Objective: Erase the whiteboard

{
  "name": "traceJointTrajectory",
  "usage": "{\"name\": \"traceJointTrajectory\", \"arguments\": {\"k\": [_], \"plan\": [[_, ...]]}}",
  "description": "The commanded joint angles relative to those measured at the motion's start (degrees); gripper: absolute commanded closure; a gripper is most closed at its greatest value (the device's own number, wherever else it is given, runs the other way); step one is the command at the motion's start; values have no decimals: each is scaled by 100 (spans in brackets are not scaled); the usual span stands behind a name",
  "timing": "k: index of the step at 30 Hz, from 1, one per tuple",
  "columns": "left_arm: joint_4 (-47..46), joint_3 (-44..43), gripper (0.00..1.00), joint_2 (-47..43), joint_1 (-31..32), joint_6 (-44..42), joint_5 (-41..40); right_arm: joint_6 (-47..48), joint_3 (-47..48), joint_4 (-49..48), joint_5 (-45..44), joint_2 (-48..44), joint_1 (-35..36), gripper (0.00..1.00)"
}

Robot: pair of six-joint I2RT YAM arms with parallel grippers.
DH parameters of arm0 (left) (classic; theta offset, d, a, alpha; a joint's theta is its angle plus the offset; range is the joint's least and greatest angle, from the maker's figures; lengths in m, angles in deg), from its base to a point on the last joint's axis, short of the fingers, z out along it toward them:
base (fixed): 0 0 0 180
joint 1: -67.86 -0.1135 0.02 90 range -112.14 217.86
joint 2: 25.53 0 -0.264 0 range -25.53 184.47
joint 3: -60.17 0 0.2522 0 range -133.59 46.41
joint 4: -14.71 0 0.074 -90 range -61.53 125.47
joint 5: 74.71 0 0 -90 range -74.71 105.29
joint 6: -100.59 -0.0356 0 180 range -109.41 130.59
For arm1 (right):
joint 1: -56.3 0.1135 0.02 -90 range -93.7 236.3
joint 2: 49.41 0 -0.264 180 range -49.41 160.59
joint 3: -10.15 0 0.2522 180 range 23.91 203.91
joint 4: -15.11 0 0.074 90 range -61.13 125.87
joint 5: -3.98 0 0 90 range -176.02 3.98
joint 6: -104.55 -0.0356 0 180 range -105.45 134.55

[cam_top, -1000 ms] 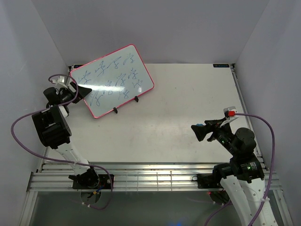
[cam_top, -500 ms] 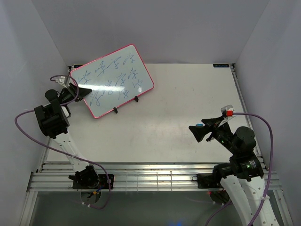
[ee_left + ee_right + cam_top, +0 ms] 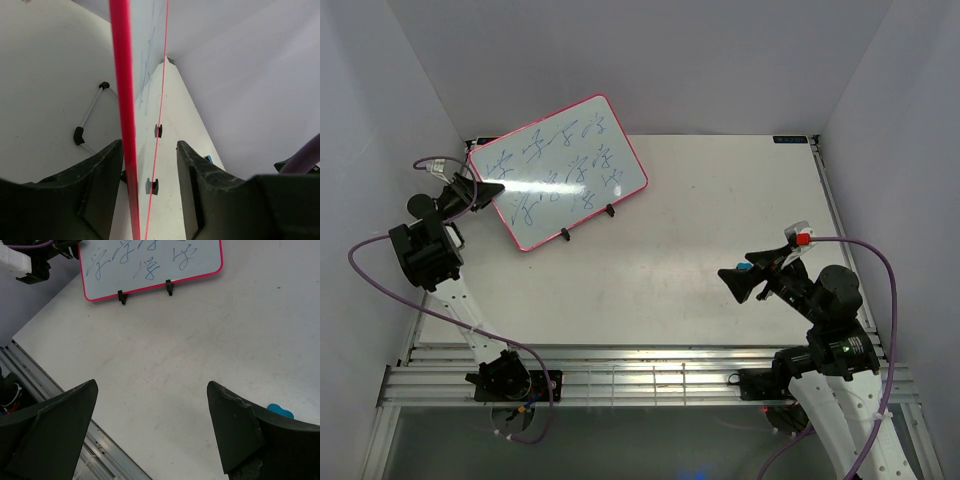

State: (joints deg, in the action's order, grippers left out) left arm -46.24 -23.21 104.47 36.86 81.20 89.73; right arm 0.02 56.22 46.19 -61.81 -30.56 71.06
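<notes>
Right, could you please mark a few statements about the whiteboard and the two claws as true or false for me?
1. The whiteboard carries blue writing. True.
2. The whiteboard lies flat on the table. False: it stands propped on its black feet.
3. The left claw has the board's pink frame between its open fingers. True.
4. The right claw grips a blue eraser. False: it is open and empty above the table; a small blue object lies on the table beside one finger.
</notes>
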Motion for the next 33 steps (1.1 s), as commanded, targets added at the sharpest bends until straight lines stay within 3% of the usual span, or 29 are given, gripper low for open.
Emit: {"name": "traceJointTrajectory", "arguments": {"k": [1,7,19,28,31,32,33], "plan": [[-834,-253,44,26,24,207,106,64,91,-370,119,83,26,5],[-799,-324,47,175,130,199,159,64,143,-396,163,145,26,3],[-895,-473,68,378,218,366,186,29,187,-423,242,189,26,2],[-1080,-684,73,500,340,586,238,2,214,-414,234,207,26,1],[-1124,-737,88,527,411,656,256,20,223,-388,216,215,26,1],[-1133,-763,100,527,420,691,256,28,223,-387,207,207,26,1],[-1168,-772,100,527,411,717,256,37,240,-379,199,215,26,0]]}}
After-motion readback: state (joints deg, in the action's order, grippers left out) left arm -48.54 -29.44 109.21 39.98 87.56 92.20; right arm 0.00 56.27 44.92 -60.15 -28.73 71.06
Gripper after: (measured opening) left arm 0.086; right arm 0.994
